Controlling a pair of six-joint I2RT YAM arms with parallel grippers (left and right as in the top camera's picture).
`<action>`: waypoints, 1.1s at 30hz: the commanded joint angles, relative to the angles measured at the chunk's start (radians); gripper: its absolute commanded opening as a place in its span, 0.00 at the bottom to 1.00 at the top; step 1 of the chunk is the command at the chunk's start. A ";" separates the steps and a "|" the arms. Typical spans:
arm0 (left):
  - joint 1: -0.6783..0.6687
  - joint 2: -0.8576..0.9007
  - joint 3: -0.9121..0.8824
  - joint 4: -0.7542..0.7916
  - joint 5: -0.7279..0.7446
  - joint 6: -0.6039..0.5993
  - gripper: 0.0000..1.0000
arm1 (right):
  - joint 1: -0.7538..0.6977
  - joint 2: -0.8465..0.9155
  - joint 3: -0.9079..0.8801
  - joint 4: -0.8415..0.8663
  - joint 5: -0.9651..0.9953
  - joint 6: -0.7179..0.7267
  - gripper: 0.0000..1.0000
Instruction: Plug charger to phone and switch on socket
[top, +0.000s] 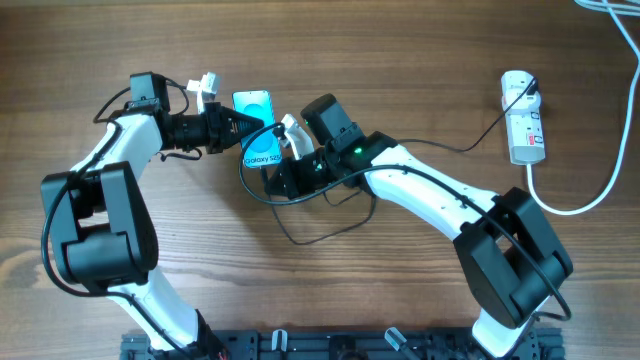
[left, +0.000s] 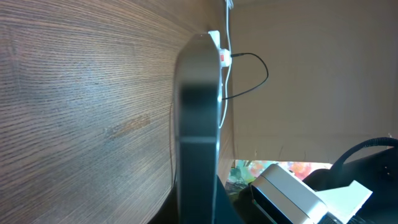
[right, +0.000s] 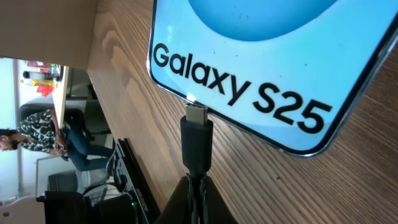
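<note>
The phone (top: 258, 138) is held above the wooden table with its turquoise screen up; the "Galaxy S25" text (right: 249, 93) is at its near end. My left gripper (top: 238, 127) is shut on the phone's left edge, and the left wrist view shows the phone edge-on (left: 199, 124). My right gripper (right: 196, 202) is shut on the charger's black connector (right: 196, 140), in the overhead view (top: 283, 163). The connector's metal tip is at the phone's bottom edge, not in the port. The charger's black cable (top: 440, 148) runs to the white socket (top: 523, 118) at the far right, also visible far off in the left wrist view (left: 217, 46).
The socket's thick white cord (top: 600, 195) curves along the right edge of the table. Slack black cable loops on the table below the phone (top: 320, 230). The right arm's grey wrist camera housing (left: 286, 196) sits close beside the phone.
</note>
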 joint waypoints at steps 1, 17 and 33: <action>-0.001 0.000 -0.003 0.002 0.063 0.019 0.04 | 0.000 -0.007 -0.008 -0.010 0.005 0.011 0.04; -0.001 0.000 -0.002 0.004 0.064 0.019 0.04 | 0.000 -0.007 -0.008 -0.004 0.095 0.032 0.04; -0.001 0.000 -0.003 0.003 0.064 0.020 0.04 | -0.002 -0.008 0.061 0.030 0.168 0.167 0.04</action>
